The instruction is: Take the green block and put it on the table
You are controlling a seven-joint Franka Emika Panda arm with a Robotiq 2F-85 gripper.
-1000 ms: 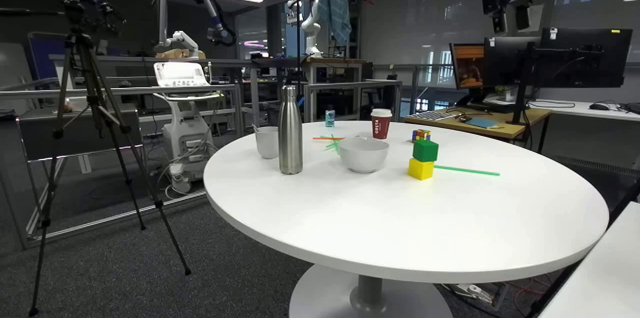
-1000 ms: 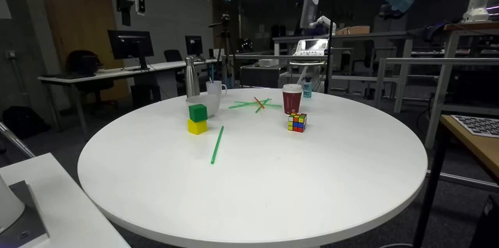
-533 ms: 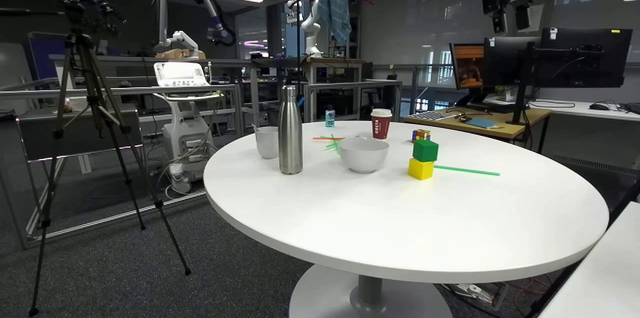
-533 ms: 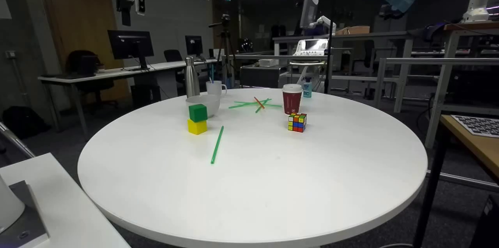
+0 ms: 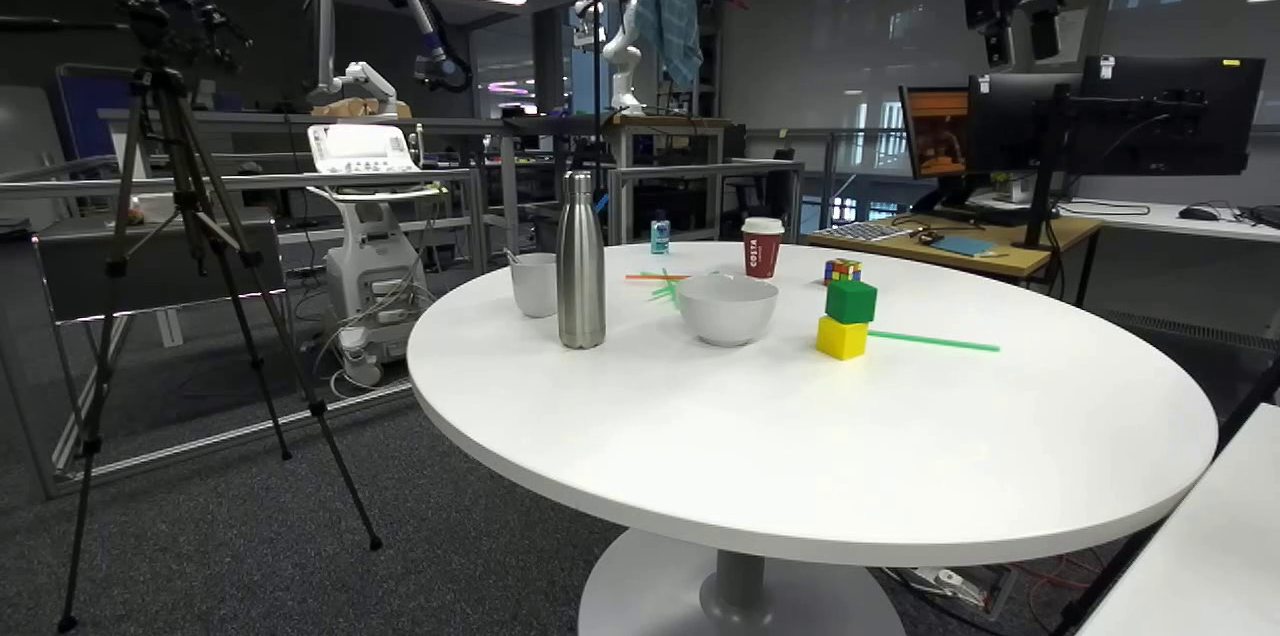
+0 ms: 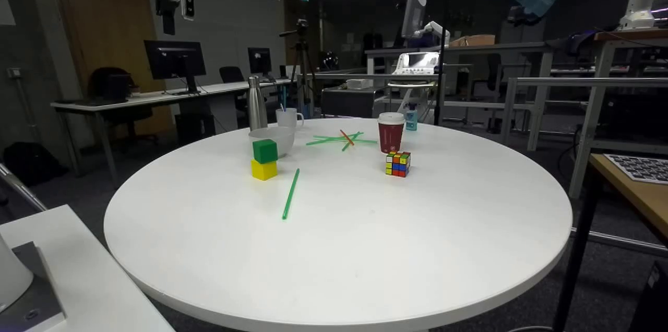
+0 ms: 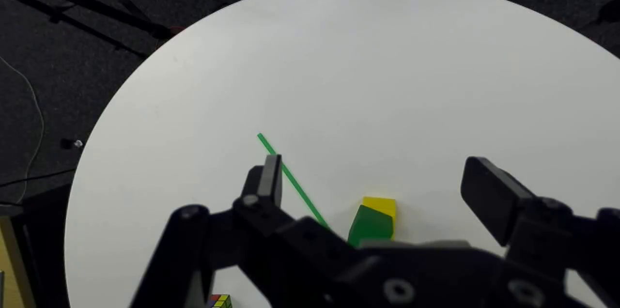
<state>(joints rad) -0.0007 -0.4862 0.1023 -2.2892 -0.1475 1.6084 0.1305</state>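
In an exterior view, see the chunky green block (image 6: 265, 151) on the small yellow block (image 6: 264, 169) on the round white table (image 6: 365, 248), the rounded white bowl (image 6: 282, 140) behind both blocks, the tall silver metal bottle (image 6: 257, 105) behind the bowl, and the white mug (image 6: 287, 119) right of the bottle. Find the thin green straw (image 6: 291, 193) right of the blocks and nearer, the multicoloured puzzle cube (image 6: 397, 164) farther right, the red lidded cup (image 6: 391, 134) just behind the cube, the small blue pump bottle (image 6: 412, 119) behind the cup, and the crossed green and orange straws (image 6: 334, 139) left of the cup.

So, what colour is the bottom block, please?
The bottom block is yellow, clearest in an exterior view.
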